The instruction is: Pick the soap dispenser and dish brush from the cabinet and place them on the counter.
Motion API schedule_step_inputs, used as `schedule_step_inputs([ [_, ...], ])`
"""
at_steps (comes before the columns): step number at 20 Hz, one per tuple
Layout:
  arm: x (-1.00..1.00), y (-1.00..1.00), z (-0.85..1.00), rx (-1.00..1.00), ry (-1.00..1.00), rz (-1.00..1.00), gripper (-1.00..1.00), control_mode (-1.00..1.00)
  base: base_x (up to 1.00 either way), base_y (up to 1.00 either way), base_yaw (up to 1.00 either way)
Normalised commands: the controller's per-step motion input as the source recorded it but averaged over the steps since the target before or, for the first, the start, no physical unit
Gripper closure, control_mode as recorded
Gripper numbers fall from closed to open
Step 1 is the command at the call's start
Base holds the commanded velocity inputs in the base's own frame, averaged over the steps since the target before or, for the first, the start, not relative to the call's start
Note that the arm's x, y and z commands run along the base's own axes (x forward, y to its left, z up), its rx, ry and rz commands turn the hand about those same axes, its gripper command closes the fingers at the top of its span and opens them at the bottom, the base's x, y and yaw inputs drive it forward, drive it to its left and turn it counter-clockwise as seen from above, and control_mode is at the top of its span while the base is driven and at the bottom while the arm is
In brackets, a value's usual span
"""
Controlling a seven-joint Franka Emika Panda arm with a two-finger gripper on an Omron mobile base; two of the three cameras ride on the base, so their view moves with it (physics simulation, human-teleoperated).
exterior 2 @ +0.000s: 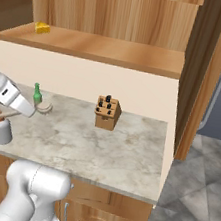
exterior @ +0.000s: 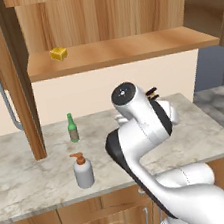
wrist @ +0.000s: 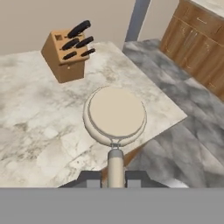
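A wide beige-grey marbled stone counter (exterior: pixel 32 175) over wooden drawers is shown. On it are stood a pale grey-white soap dispenser with an orange-brown pump (exterior: pixel 83 171), a slim green glass bottle (exterior: pixel 72 128) behind it, and a wooden knife block (exterior 2: pixel 107 113). A yellow sponge block (exterior: pixel 58 53) is carried by the inner wooden cabinet shelf (exterior: pixel 125 49).

From your right base view, bare bench (exterior 2: pixel 72 139) lies at six o'clock of the knife block (exterior 2: pixel 106 113). The green bottle (exterior 2: pixel 36 93) and soap dispenser (exterior 2: pixel 1 129) crowd nine o'clock.
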Motion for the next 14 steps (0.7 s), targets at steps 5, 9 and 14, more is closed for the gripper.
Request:
schedule_step_inputs([
  [5,0.38,0.04,-0.39,0.02,0.12,0.04,1.00,-1.00,0.00,0.00,0.00],
  [9,0.48,0.03,-0.43,0.03,0.09,0.04,1.00,-1.00,0.00,0.00,0.00],
  [14,0.37,0.01,-0.30,0.01,-0.01,0.01,1.00,-1.00,0.00,0.00,0.00],
])
